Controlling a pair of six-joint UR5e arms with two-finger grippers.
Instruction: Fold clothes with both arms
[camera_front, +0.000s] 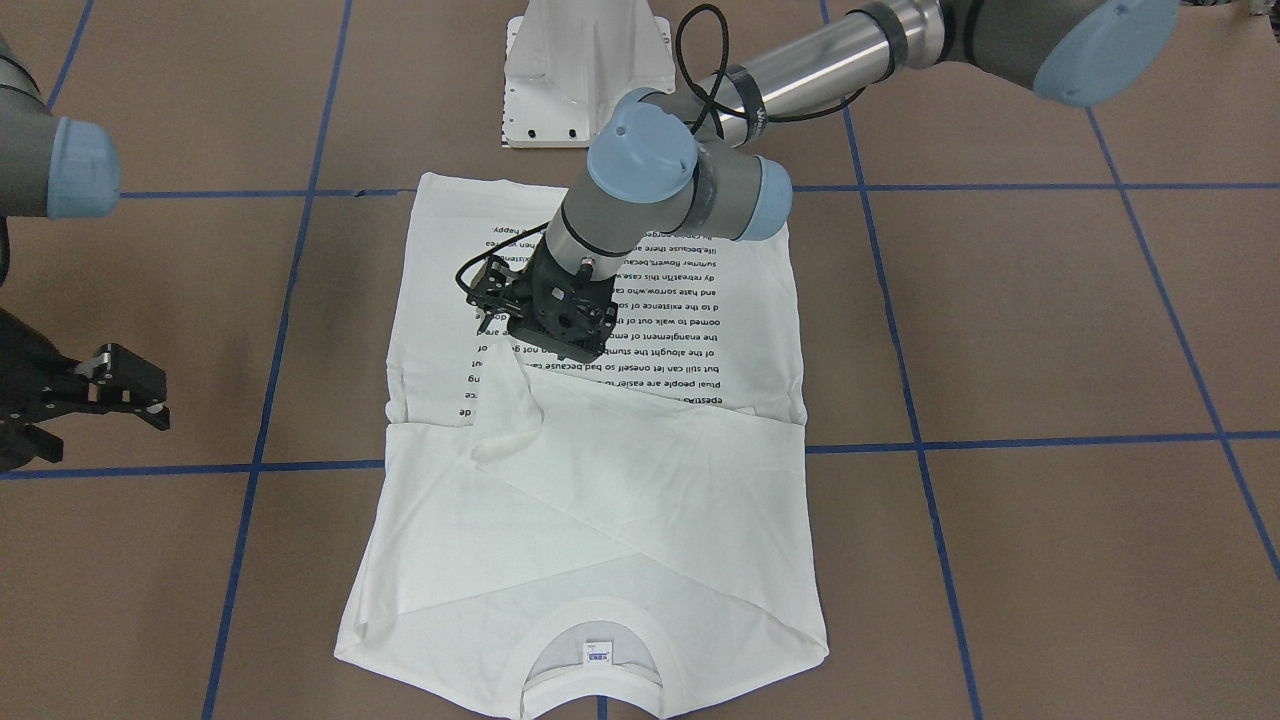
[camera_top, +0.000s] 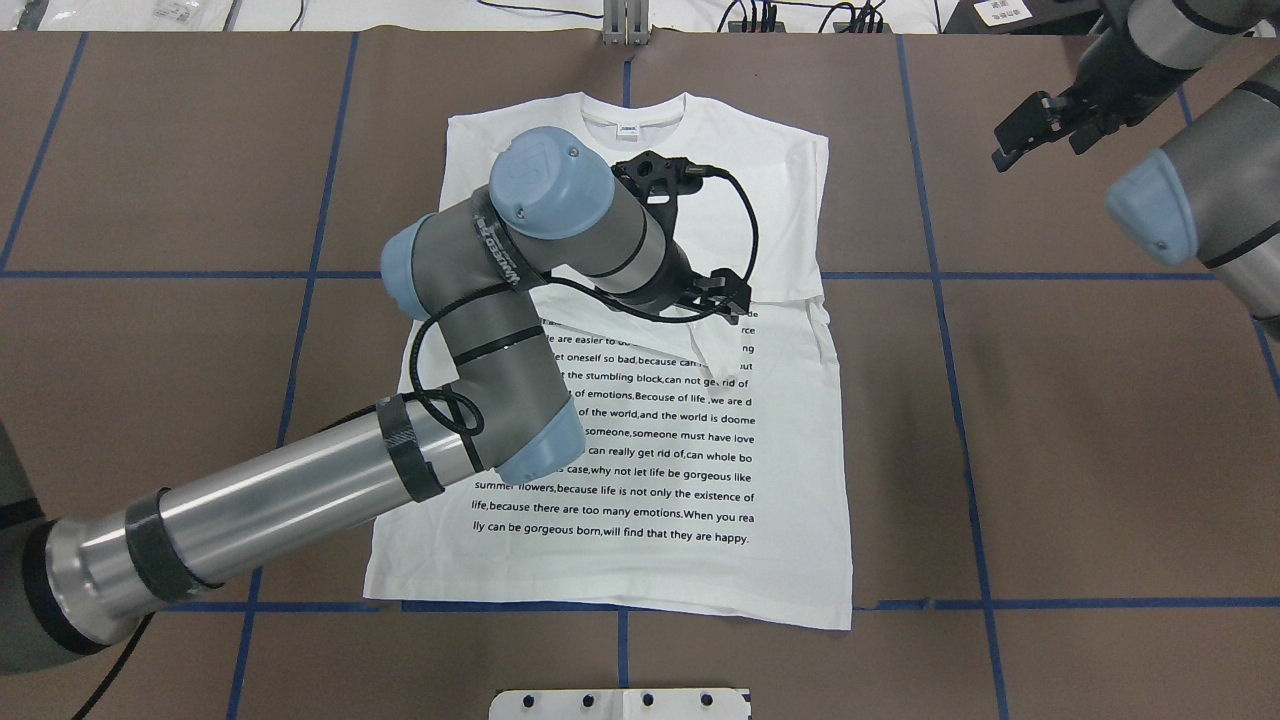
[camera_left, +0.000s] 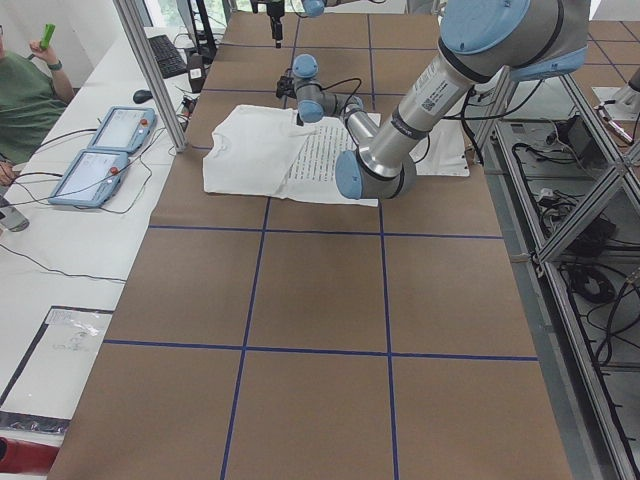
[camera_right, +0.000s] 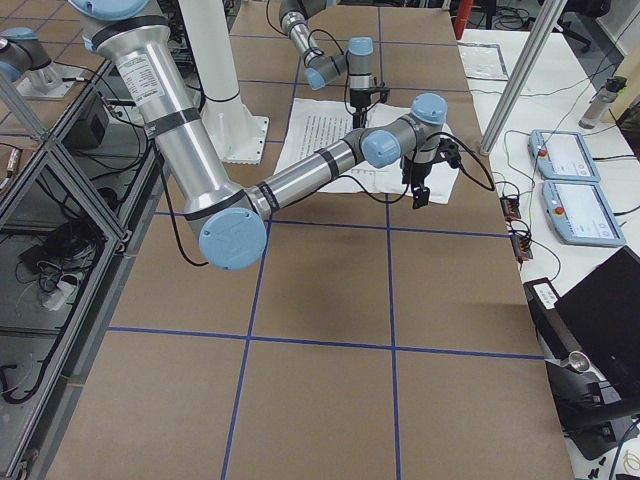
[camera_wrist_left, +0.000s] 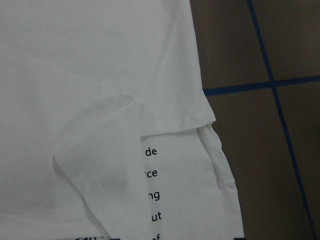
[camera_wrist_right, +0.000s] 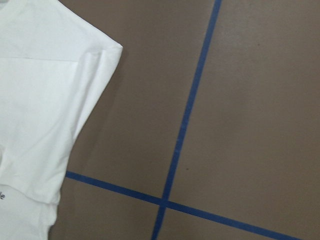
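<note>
We see the shirt (camera_top: 650, 450) lying flat on the brown table (camera_top: 1100, 400), front side up. Its sleeves are folded in over the chest.

The left gripper (camera_top: 722, 297) hangs low over the middle of the shirt and points down. The end of the top sleeve (camera_front: 640, 440) lies right under its jaws, and the cloth makes a small bump there. The black words (camera_top: 640, 460) start just beside the jaws and run back toward the robot. The collar (camera_front: 595, 615) and its little label (camera_front: 598, 652) are past the jaws, on the side away from the robot. The jaws of the left gripper are spread apart, not pinching the cloth.

The right gripper (camera_top: 1038, 150) is up over the table, well apart from the shirt. The shirt lies off to the side of its jaws, toward the left gripper. Below these jaws we see brown table, blue lines (camera_wrist_right: 187, 115) and one corner of the shirt. Its jaws are spread apart, with nothing between them.
</note>
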